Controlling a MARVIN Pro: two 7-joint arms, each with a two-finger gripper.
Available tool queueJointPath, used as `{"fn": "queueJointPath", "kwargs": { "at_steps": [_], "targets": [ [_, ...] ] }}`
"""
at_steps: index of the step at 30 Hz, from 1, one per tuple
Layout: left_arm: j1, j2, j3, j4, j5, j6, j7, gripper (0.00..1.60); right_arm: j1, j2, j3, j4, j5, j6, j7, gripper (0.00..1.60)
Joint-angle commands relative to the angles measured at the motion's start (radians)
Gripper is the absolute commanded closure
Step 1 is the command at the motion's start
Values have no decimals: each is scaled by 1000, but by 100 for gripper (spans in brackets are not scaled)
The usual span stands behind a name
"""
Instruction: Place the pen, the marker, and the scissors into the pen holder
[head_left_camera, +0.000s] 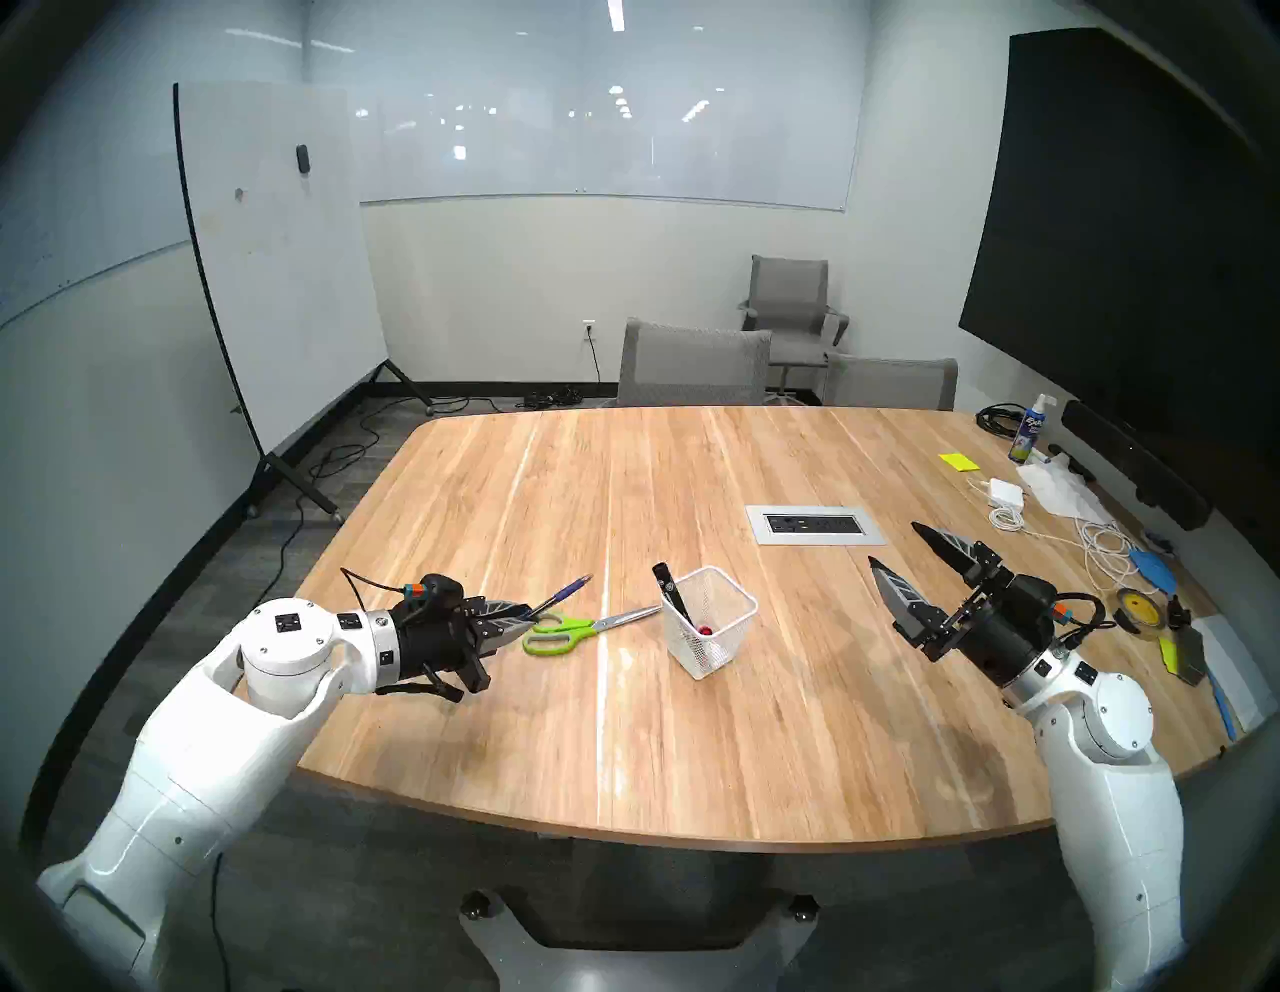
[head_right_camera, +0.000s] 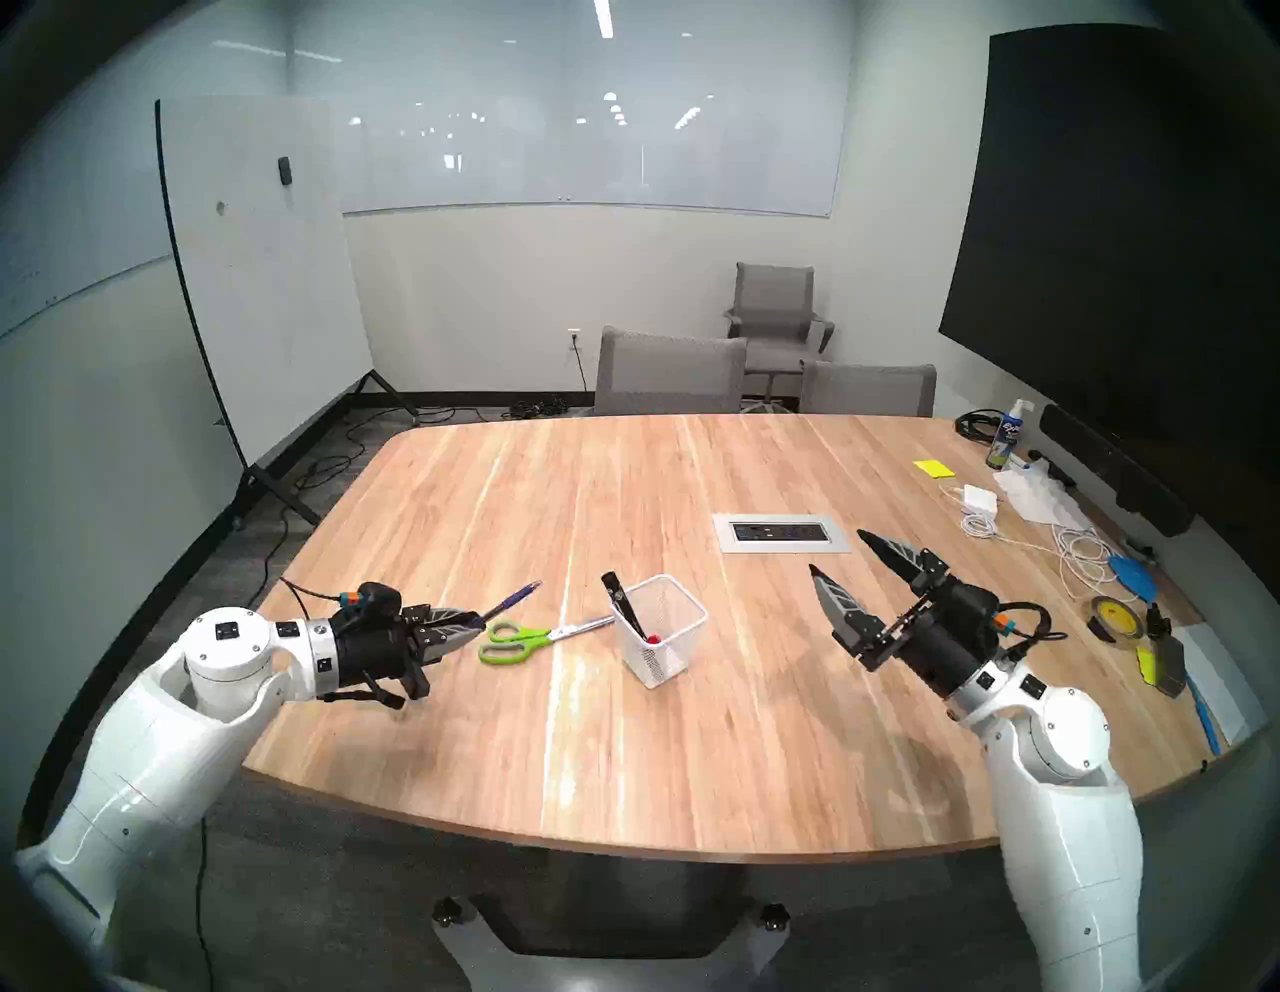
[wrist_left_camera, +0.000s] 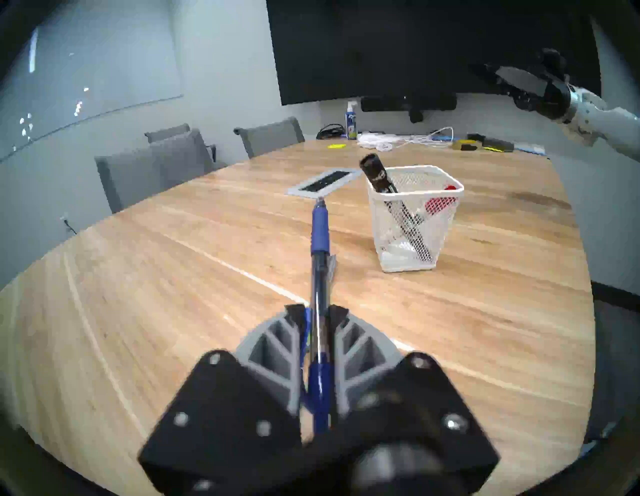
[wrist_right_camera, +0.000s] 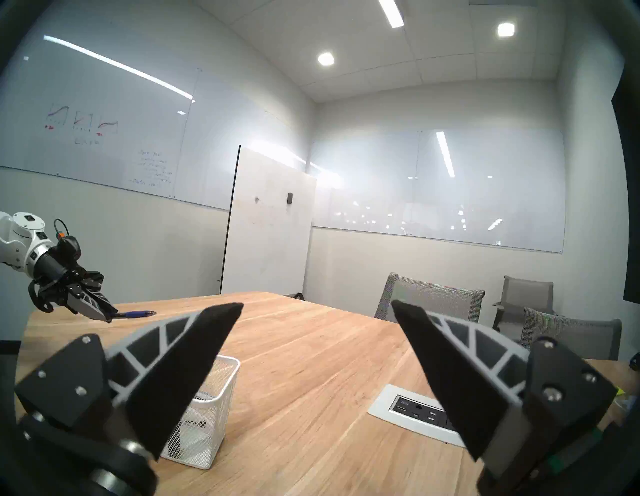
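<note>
The holder (head_left_camera: 710, 620) stands upright on the table (head_left_camera: 692, 748), a white mesh cup with a square rim, and serves here as the landmark. Inside it a black marker (head_left_camera: 670, 590) leans, its top sticking out over the holder's left rim, and a red cap (head_left_camera: 705, 630) shows high up through the mesh. Left of the holder the scissors (head_left_camera: 582, 627) lie flat on the table, green loops farthest from the holder and blade tips pointing toward it, ending just beside its left wall without clearly touching it. Farther left of the holder, beyond the scissors' loops, the left gripper (head_left_camera: 528, 613) is clamped tight on the pen (head_left_camera: 564, 594); in the left wrist view the pen (wrist_left_camera: 319, 263) runs out from between the two fingers (wrist_left_camera: 273, 350), its blue grip section and tip pointing away from the wrist and to the left of the holder (wrist_left_camera: 414, 221). The pen is clear of the table, tilted with its tip higher than the gripped end, and its tip is well apart from the holder. Right of the holder the right gripper (head_left_camera: 904, 547) hangs above the table with its jaws spread wide and nothing between them; the right wrist view shows the holder (wrist_right_camera: 204, 412) below and behind its left finger (wrist_right_camera: 180, 377).
</note>
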Motion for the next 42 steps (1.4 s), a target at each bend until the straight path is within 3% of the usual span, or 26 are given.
{"fn": "queueJointPath", "kwargs": {
  "at_steps": [1,17,42],
  "targets": [
    [82,-22,-51,-105,-46,-14,34,160,8,-1,2,-14,4,-4,0,0],
    [173,-68,-60,-236,-66,-5,105,160,8,-1,2,-14,4,-4,0,0],
    [120,-144,40,-248,-61,16,203,160,8,-1,2,-14,4,-4,0,0]
  ]
}}
